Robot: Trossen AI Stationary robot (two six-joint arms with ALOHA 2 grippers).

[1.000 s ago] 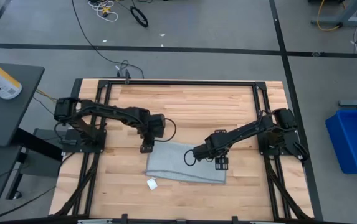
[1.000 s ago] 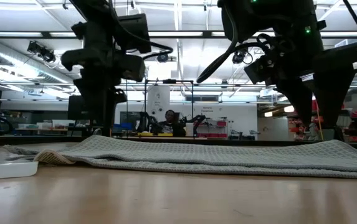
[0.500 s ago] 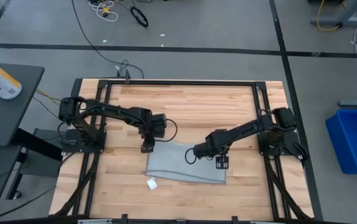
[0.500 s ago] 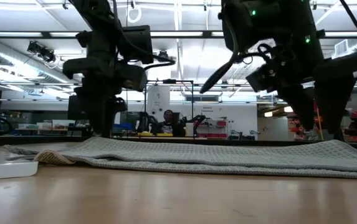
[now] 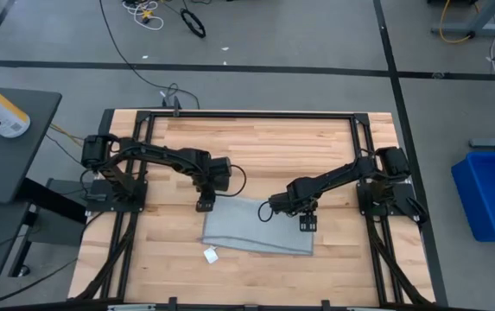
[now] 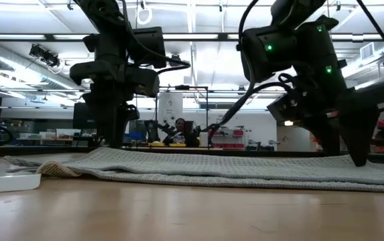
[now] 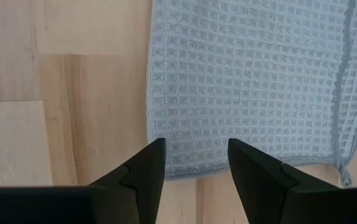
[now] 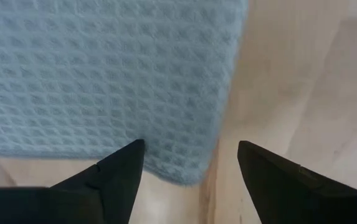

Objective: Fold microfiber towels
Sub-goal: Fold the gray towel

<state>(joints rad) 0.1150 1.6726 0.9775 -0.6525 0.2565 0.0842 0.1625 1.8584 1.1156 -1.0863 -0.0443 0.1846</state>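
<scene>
The light grey-blue towel [image 5: 256, 228] lies flat on the wooden table as a folded rectangle, with its white tag [image 5: 211, 255] by the near left corner. My left gripper [image 5: 204, 206] is open, just above the towel's far left corner [image 7: 159, 168]. My right gripper [image 5: 307, 224] is open and low over the towel's far right corner [image 8: 194, 174], one finger on each side of it. In the low view my left gripper [image 6: 114, 137] stands above the towel [image 6: 212, 167], and my right gripper [image 6: 356, 155] reaches down to its surface. My right gripper points down over the towel's far right corner [image 8: 194, 174], its open fingers on either side of it. I cannot tell whether the fingertips [image 6: 360, 159] touch the cloth.
Bare wood [image 5: 256, 151] lies beyond the towel toward the far edge, and a narrower strip lies in front of it. A black frame [image 5: 247, 114] runs around the table. People and shelves show in the room behind.
My right gripper has tipped and gone down toward the towel's far right corner, its fingertips now at the level of the cloth. The towel has stayed flat and in place.
</scene>
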